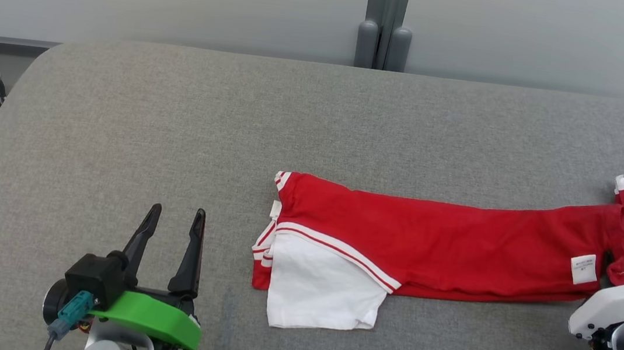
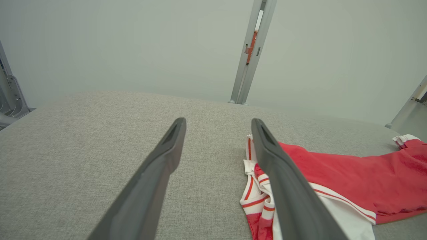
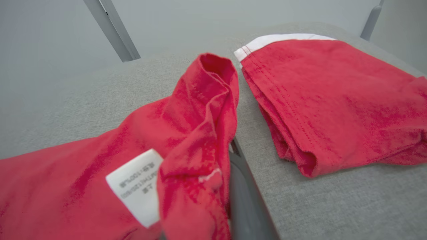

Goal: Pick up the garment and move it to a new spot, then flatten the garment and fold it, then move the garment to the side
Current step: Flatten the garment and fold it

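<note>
Grey bench point(image 1: 177, 124) bears a seemingly limp, light garment point(image 1: 428, 241); your right pincer point(image 3: 235, 156) pinches its bunched edge, left pincer point(image 1: 173, 221) spread.

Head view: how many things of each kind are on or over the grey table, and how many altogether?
Red and white garments: 2
White care label on one of them: 1
Robot grippers: 2 (left gripper, right gripper)
Total: 5

Garment point(image 1: 433, 242), right end in frame
</note>
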